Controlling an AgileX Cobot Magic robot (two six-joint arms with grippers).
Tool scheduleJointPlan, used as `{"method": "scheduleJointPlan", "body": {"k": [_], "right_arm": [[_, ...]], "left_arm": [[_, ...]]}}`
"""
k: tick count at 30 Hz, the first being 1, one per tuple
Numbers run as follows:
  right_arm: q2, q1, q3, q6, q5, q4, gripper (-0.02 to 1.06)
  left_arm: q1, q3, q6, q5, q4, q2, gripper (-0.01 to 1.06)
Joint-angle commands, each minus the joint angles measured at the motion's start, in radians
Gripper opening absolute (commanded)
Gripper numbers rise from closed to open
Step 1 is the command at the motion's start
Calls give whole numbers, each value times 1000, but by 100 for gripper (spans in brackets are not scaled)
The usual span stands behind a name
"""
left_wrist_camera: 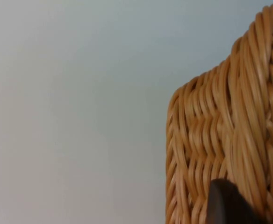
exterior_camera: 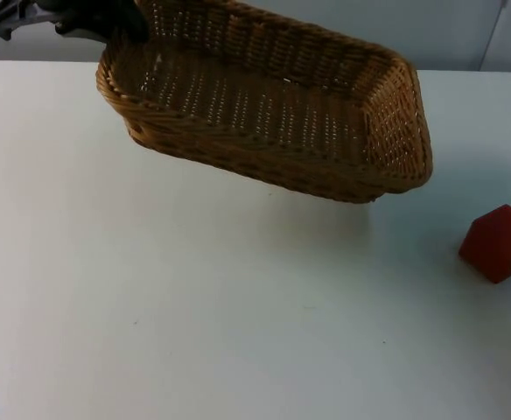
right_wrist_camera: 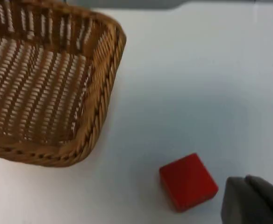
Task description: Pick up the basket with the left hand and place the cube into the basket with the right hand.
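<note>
The left end effector (exterior_camera: 120,26) is clenched on the far rim corner of the basket (exterior_camera: 264,105), which hangs tilted above the table (exterior_camera: 194,306), its shadow showing beneath. The cube (exterior_camera: 498,242) sits on the table, apart from the basket and off its free end. The right end effector (right_wrist_camera: 253,200) hovers some way from the cube; whether its fingers are spread I cannot tell. To do this step well, it should centre over the cube, come straight down, and close on two flat faces, while the left arm holds the basket level and steady.
</note>
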Motion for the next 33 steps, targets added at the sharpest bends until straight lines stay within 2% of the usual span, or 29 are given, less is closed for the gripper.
{"method": "scheduleJointPlan", "body": {"k": [1,3,5,7,8,11,12,13,14,19,22,23,27,33], "right_arm": [[63,-4,-39,15,39,30,0],[146,-4,-92,1,108,23,3],[173,-4,-118,-14,129,14,6],[231,-4,-173,-17,189,-10,22],[231,-4,-173,-17,189,-10,22],[265,-4,-231,38,230,-33,44],[269,-4,-246,55,235,-33,48],[269,-4,-246,55,235,-33,48],[268,-4,-264,68,243,-35,55],[270,-4,-286,157,286,-73,60],[284,-4,-288,244,352,-155,62],[296,-4,-288,252,390,-169,62],[322,-4,-288,275,428,-152,62],[373,-4,-288,268,424,-164,62]], "left_arm": [[-2,-10,-10,-13,-30,-18,0],[-2,-10,-10,-13,-30,-18,0],[-2,-10,-10,-13,-30,-18,0],[-2,-10,-10,-13,-30,-18,0],[-2,-10,-10,-13,-30,-18,0],[-2,-10,-10,-13,-30,-18,0],[-2,-10,-10,-13,-30,-18,0],[-2,-10,-10,-13,-30,-18,0],[-2,-10,-10,-13,-30,-18,0],[-2,-10,-10,-13,-30,-18,0],[-2,-10,-10,-13,-30,-18,0],[-2,-10,-10,-13,-30,-18,0],[-2,-10,-10,-13,-30,-18,0],[-2,-10,-10,-16,-30,-18,0]]}}
